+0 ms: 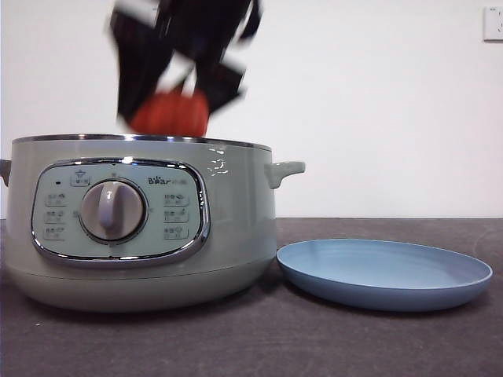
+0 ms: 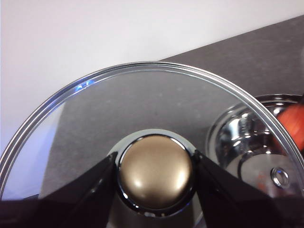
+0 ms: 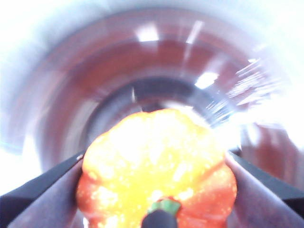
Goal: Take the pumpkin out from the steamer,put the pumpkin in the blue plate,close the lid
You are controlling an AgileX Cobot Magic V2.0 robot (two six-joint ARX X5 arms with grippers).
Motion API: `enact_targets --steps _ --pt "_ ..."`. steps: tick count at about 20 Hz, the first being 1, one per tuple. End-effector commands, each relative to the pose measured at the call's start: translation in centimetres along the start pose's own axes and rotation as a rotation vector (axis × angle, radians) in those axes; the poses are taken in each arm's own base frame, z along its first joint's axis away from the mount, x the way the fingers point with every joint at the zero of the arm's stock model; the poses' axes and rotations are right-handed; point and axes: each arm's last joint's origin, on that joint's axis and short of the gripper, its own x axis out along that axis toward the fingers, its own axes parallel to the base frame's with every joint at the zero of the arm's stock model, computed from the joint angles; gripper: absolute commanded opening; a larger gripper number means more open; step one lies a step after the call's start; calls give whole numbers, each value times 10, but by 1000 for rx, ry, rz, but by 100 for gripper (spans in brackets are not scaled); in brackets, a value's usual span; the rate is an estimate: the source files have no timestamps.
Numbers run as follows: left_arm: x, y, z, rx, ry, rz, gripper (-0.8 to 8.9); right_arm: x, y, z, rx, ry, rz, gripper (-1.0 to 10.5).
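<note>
The orange-red pumpkin hangs just above the rim of the sage-green steamer, and my right gripper is shut on it from above. In the right wrist view the pumpkin fills the space between the jaws, with the steamer's shiny inner pot blurred beneath it. My left gripper is shut on the knob of the glass lid, held off to the side of the steamer. The blue plate lies on the table right of the steamer, with nothing on it.
A white wall stands behind the dark table. The steamer's side handle reaches toward the plate. In the left wrist view the steamer's open pot shows through the lid, with a bit of the pumpkin.
</note>
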Motion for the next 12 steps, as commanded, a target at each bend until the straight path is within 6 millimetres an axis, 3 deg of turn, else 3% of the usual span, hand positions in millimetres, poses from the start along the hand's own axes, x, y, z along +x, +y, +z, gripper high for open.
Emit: enact_targets --steps 1,4,6,9,12 --pt "2 0 9 -29 -47 6 -9 -58 -6 -5 28 -34 -34 -6" --pt "17 -10 17 -24 -49 -88 -9 -144 -10 -30 131 -50 -84 -8" --pt "25 -15 23 -28 -66 -137 -9 -174 -16 -50 246 -6 -121 -11" --pt "34 -20 28 -30 -80 -194 -9 -190 -17 -71 341 41 -272 -12" --pt "37 -22 31 -36 -98 -198 -9 -185 -9 -101 399 71 -327 -11"
